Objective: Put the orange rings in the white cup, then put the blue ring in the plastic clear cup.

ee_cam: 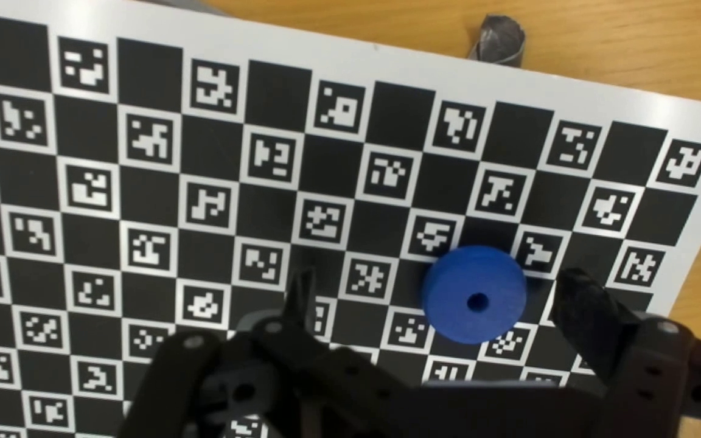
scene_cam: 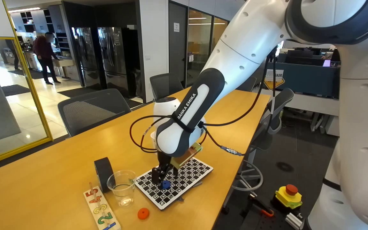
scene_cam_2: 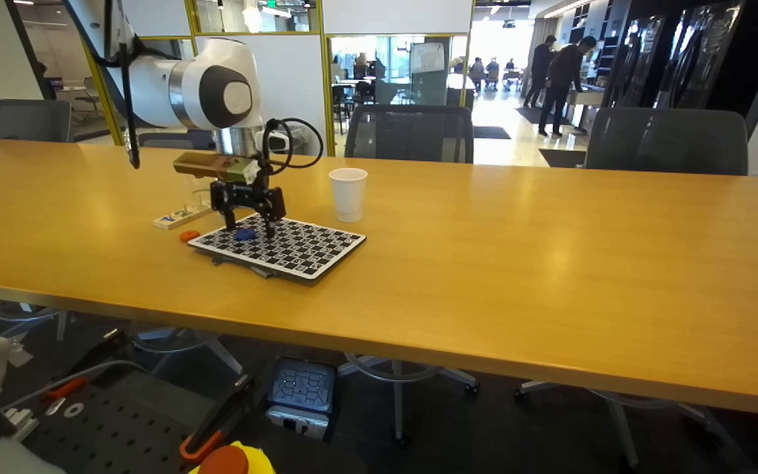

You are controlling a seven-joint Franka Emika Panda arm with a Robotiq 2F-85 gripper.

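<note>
1. Picking up the blue ring (scene_cam: 165, 184) seems the step in hand: in an exterior view it lies on the checkered board (scene_cam: 185, 179), apart from the clear cup (scene_cam: 122, 188).
2. In an exterior view, the gripper (scene_cam_2: 251, 230) stands spread around the ring.
3. In the wrist view, one fingertip (ee_cam: 578, 301) is nearer the ring; centre first, or closing may drag it.

Office with an open kitchen area. In both exterior views, mesh chairs (scene_cam_2: 408, 133) line a long tabletop (scene_cam_2: 550, 263). In an exterior view, a low partition (scene_cam: 308, 81), a glazed wall (scene_cam: 200, 48) and a door (scene_cam: 178, 57) with a posted sheet (scene_cam: 176, 27) mark the workplace, while fridges (scene_cam: 111, 52) and cabinets (scene_cam: 39, 21) in the background identify the kitchen area.
</note>
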